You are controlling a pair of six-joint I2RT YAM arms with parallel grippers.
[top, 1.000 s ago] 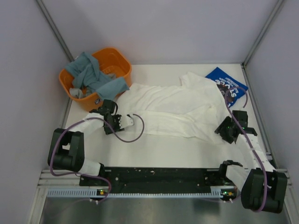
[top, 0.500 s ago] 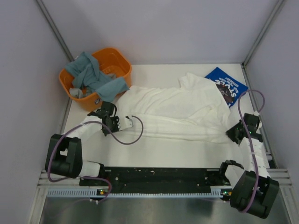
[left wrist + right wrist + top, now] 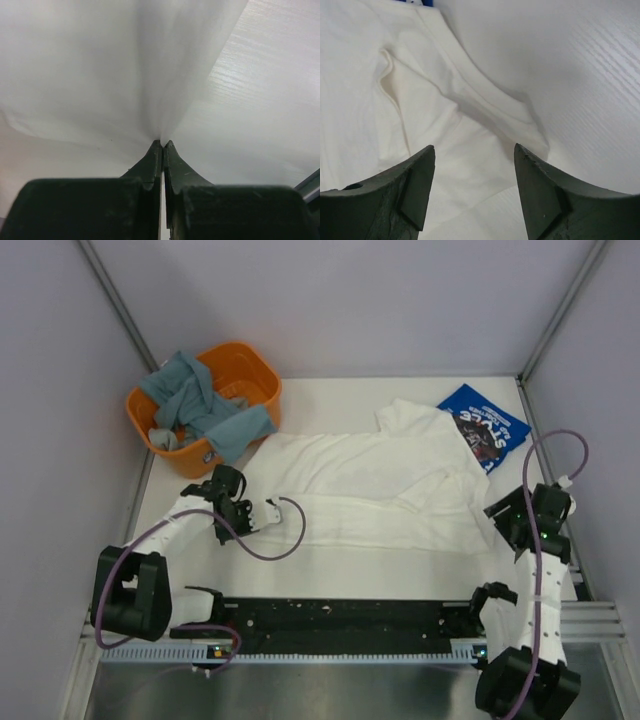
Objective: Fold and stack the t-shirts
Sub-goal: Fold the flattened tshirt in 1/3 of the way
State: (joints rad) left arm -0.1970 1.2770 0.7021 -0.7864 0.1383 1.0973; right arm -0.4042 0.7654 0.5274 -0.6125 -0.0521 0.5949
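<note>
The large white t-shirt [image 3: 380, 485] lies spread across the middle of the table; no floral print shows. My left gripper [image 3: 258, 514] is shut on its left edge, and in the left wrist view the closed gripper [image 3: 162, 143] pinches a fold of the white cloth [image 3: 100, 65]. My right gripper [image 3: 503, 519] is open and empty at the shirt's right edge; in the right wrist view the gripper [image 3: 475, 150] hovers over a corner of the white shirt [image 3: 420, 100]. The flat royal-blue printed item [image 3: 488, 426] with white lettering lies at the back right, partly under the white shirt.
An orange plastic basket [image 3: 258, 370] with grey-blue cloths [image 3: 200, 400] stands at the back left, close to the white shirt's far left corner. Grey walls close in the table on three sides. Bare table [image 3: 330, 400] shows behind the shirt.
My right arm has swung out to the right, off the white shirt. My left gripper has drawn the shirt's left edge slightly nearer. The shirt lies flatter.
</note>
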